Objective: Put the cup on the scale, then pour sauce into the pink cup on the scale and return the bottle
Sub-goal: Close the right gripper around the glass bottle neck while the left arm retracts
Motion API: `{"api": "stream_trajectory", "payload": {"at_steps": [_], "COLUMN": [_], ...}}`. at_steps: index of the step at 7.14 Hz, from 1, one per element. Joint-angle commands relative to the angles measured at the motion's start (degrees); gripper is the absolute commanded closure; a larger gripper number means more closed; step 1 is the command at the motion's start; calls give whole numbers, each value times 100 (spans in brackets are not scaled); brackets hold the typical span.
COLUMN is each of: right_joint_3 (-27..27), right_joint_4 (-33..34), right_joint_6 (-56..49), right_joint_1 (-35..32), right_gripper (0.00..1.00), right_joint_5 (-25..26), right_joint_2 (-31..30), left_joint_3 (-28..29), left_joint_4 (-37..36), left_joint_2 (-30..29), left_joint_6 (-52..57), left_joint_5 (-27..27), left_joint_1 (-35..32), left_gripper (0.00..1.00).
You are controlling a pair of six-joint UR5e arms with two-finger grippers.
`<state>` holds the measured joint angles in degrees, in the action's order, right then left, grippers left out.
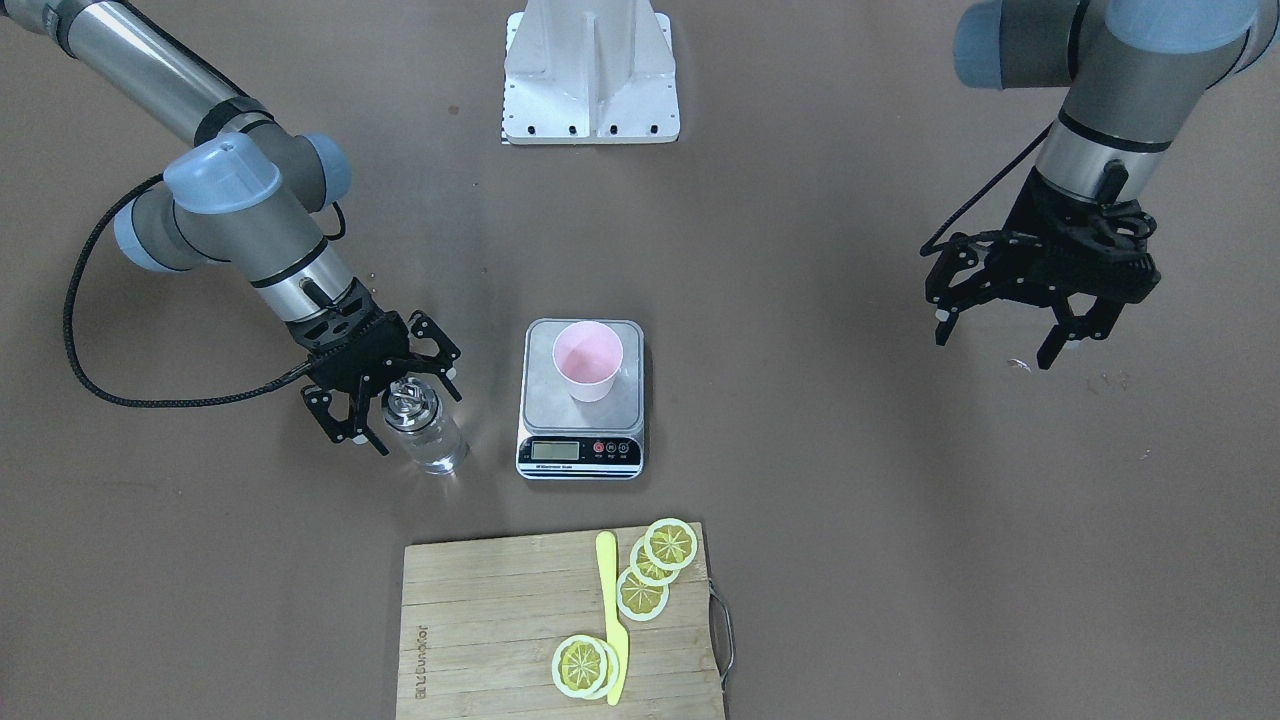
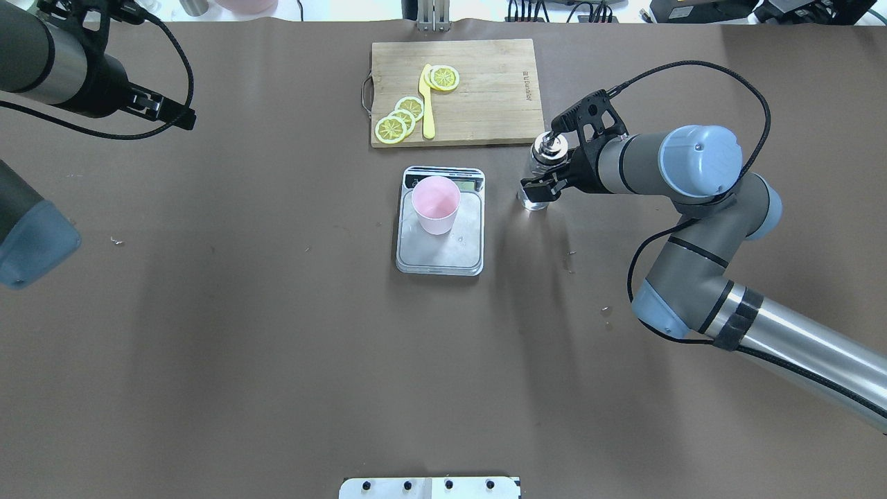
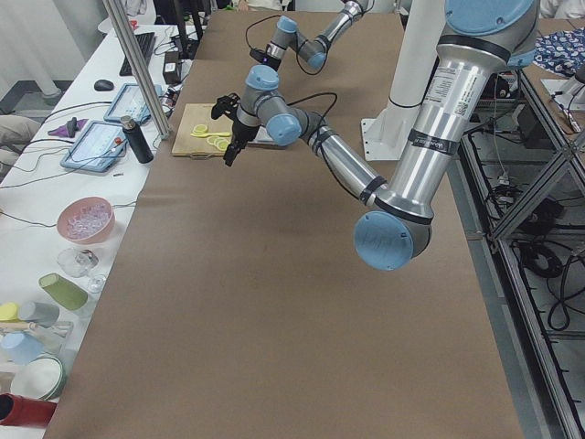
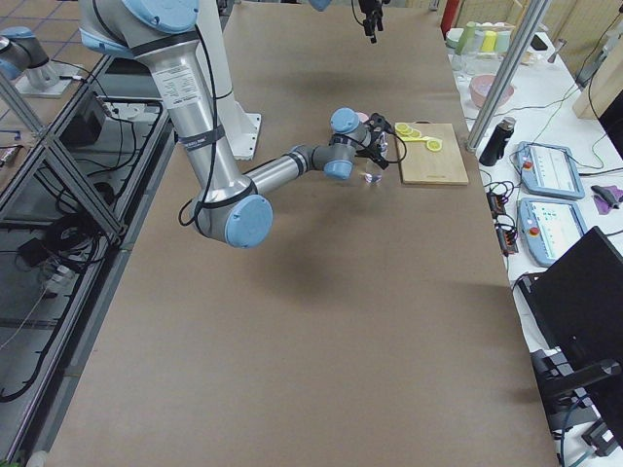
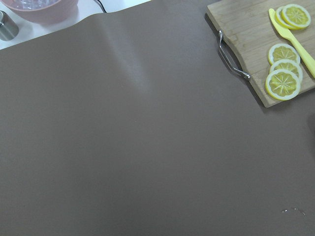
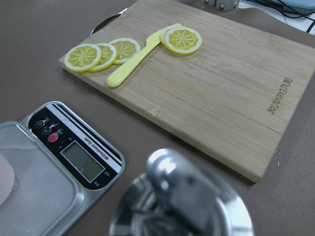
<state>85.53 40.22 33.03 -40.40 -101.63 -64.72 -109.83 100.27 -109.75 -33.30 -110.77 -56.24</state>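
Observation:
The pale pink cup (image 1: 588, 360) stands upright on the scale (image 1: 545, 400) at mid-table; it also shows in the overhead view (image 2: 435, 204). The clear glass bottle (image 1: 432, 445) with its chrome cap (image 6: 182, 201) stands on the table beside the scale, clear liquid low in it. My right gripper (image 1: 415, 420) is open, its fingers either side of the bottle's top and apart from it. My left gripper (image 1: 1000, 345) is open and empty, hanging above bare table far on the other side.
A wooden cutting board (image 1: 480, 620) with lemon slices (image 1: 670, 543) and a yellow knife (image 1: 612, 620) lies just beyond the scale, near the bottle. The robot's white base plate (image 1: 590, 90) is on the opposite side. Bowls and cups sit off the table's edge (image 3: 84, 219).

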Motion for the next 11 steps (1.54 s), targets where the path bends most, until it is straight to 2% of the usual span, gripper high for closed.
{"api": "stream_trajectory", "payload": {"at_steps": [1,4,5,6,8,9,11], "right_joint_3": [-2,-10,-11,-19,-19,-19,-11], "right_joint_4": [-5,-5,-5,-5,-5,-5,-14], "right_joint_6": [-7,1,1,1,-8,-8,1], "right_joint_1": [15,32,32,32,32,32,32], "right_gripper": [5,51,70,82,86,86,99], "right_joint_5": [3,3,-5,-5,3,12,91], "right_joint_2": [-6,-32,-41,-41,-41,-15,3], "left_joint_3": [22,66,84,93,145,180,181], "left_joint_4": [-7,-7,-7,-7,-7,-7,2], "left_joint_2": [-2,-20,-29,-29,-37,-72,-73], "left_joint_6": [-10,-36,-36,-45,-45,-62,-45], "left_joint_5": [20,20,20,20,37,246,257], "left_joint_1": [7,34,34,42,51,60,60], "left_gripper": [3,3,3,3,3,3,3]}}
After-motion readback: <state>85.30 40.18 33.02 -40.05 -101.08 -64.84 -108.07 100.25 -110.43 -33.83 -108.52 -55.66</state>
